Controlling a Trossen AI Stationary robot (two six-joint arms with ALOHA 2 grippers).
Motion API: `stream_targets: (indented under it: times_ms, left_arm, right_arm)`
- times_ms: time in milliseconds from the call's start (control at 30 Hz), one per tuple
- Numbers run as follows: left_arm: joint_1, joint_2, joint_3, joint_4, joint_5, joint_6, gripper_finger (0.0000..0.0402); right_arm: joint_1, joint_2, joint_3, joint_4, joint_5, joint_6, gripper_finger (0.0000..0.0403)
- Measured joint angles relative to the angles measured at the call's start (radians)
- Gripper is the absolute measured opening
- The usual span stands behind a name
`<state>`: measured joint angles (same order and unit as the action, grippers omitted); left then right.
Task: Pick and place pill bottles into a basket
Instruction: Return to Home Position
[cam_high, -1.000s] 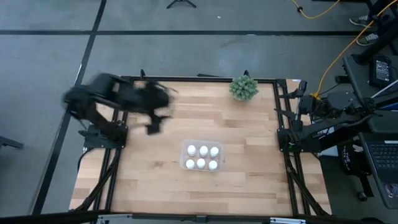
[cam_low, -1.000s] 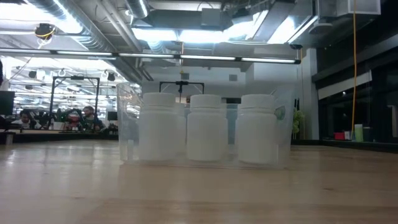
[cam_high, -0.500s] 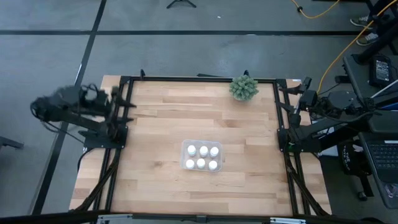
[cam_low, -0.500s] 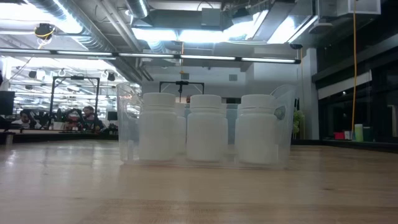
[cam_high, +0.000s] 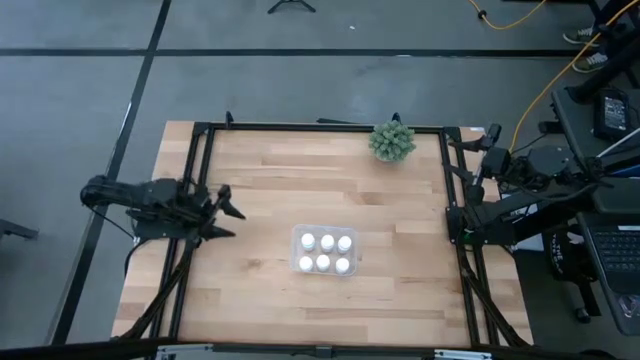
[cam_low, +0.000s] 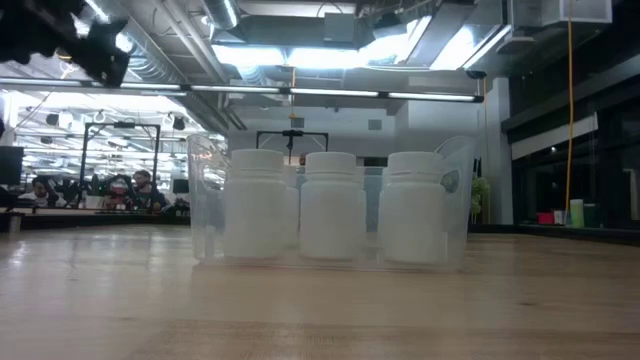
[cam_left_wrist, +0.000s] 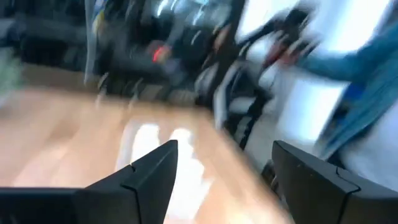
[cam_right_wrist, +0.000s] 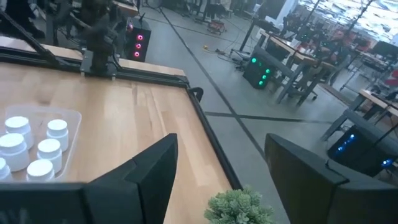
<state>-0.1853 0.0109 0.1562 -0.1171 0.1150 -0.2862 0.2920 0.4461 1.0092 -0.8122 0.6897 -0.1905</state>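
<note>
Several white pill bottles (cam_high: 325, 252) stand upright in the clear basket (cam_high: 296, 236) at the table's middle; the low view shows three of them (cam_low: 332, 205) in a row behind the basket's wall (cam_low: 205, 200), and the right wrist view shows some (cam_right_wrist: 28, 149). My left gripper (cam_high: 228, 212) is open and empty over the table's left edge, left of the basket. My right gripper (cam_high: 478, 165) is open and empty at the table's right edge, far side.
A spiky green plant (cam_high: 391, 141) stands at the table's far edge, right of centre; it also shows in the right wrist view (cam_right_wrist: 239, 207). Black frame rails (cam_high: 190, 180) run along the table's left and right sides. Bare wood lies all around the basket.
My left arm has swung back from over the table's far left toward the left edge, then turned so its gripper points toward the basket. My right gripper has shifted slightly along the right edge. The bottles and basket have stayed still.
</note>
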Motion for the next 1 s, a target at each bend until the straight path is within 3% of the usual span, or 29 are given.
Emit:
stream_targets:
  times_ms: [100, 200, 433, 567, 733, 1000]
  left_arm:
    - [0.013, -0.01, -0.072, 0.173, 0.017, 0.012, 0.0253]
    - [0.042, -0.008, -0.145, 0.224, 0.037, -0.004, 0.0253]
    - [0.167, -0.011, -0.148, 0.211, 0.011, 0.085, 0.0253]
    - [0.249, -0.011, -0.148, 0.17, 0.045, 0.094, 0.0253]
    - [0.334, -0.01, -0.148, 0.151, 0.0, 0.125, 0.0253]
    - [0.374, 0.006, -0.148, 0.134, -0.106, 0.135, 0.0253]
  right_arm:
    - [0.0, -0.001, 0.0, -0.002, 0.0, 0.023, 0.0242]
    - [0.0, -0.002, 0.0, -0.001, -0.002, 0.046, 0.0242]
    - [0.0, -0.002, 0.0, -0.001, -0.002, 0.056, 0.0242]
    - [0.0, -0.002, 0.0, -0.001, -0.002, 0.065, 0.0242]
    - [0.0, -0.002, -0.003, 0.001, -0.002, 0.175, 0.0242]
    - [0.0, -0.004, -0.165, 0.059, -0.044, 0.35, 0.0242]
